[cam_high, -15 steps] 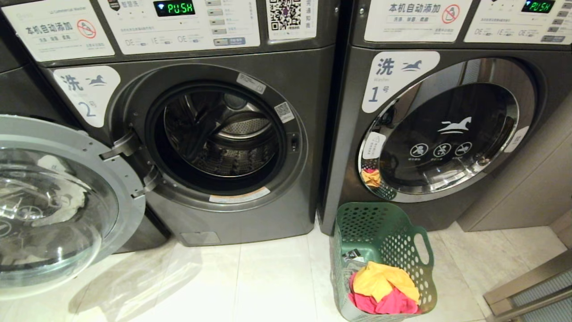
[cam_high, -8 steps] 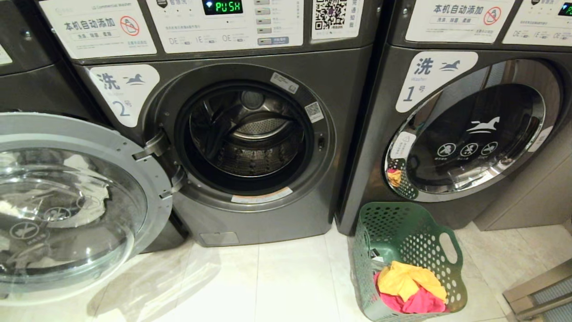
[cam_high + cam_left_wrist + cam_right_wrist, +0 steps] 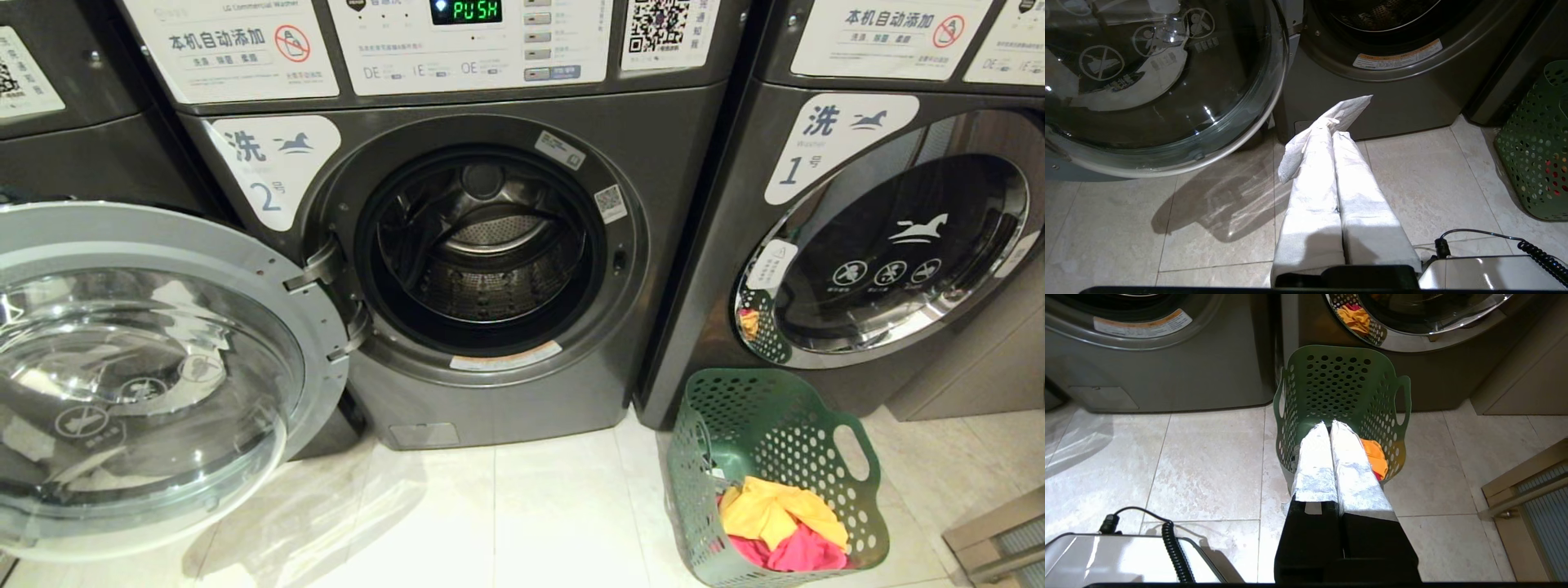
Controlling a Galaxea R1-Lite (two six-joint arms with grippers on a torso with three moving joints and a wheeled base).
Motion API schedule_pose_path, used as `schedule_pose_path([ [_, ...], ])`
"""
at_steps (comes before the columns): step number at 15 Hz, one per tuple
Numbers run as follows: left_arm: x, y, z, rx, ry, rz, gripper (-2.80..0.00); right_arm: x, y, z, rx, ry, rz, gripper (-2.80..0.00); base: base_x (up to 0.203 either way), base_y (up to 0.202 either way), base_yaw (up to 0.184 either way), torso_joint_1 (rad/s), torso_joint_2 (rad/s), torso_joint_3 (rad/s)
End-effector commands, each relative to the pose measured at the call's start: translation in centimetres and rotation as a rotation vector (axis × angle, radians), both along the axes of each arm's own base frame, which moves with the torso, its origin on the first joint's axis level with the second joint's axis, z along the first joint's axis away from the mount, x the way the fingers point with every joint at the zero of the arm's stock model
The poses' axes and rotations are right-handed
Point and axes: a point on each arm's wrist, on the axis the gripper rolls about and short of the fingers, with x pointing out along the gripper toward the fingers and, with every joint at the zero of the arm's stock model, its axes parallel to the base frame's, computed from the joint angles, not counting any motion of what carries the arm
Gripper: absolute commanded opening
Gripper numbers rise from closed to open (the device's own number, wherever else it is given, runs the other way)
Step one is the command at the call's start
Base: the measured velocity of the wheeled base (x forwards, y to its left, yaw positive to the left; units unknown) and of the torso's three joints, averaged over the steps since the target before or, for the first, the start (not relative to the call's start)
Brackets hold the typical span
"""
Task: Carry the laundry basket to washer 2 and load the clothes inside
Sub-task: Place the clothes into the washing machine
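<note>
1. The laundry basket (image 3: pixel 775 474), dark green and perforated, stands on the tiled floor (image 3: pixel 531 523) in front of washer 1 (image 3: pixel 882 245), just right of the seam between the two machines; yellow and pink clothes (image 3: pixel 784 523) lie in its bottom.
2. Washer 2 (image 3: pixel 490 245) sits to the basket's left, its glass door (image 3: pixel 147 376) swung fully open and its steel drum (image 3: pixel 486 253) exposed; something dark hangs inside at the drum's left, too dim to identify.
3. The right end effector (image 3: pixel 1329 424), fingers wrapped in pale cloth and pressed together with nothing between them, hovers short of the basket's near rim.
4. The left end effector (image 3: pixel 1336 131), likewise wrapped, closed and empty, points at the floor before washer 2's base.
5. Judged from this: the door is open, but the basket is not squarely at washer 2, and the coloured clothes await loading.
6. Washer 1's door is shut.
</note>
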Motion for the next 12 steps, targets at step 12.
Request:
schedule_pose_path([
  [12, 0.01, 0.0, -0.01, 0.003, 0.002, -0.001, -2.8, 0.0, 0.0, 0.0, 0.001, 0.0, 0.0, -2.8, 0.0, 0.0, 0.0, 0.0, 0.0, 0.0],
])
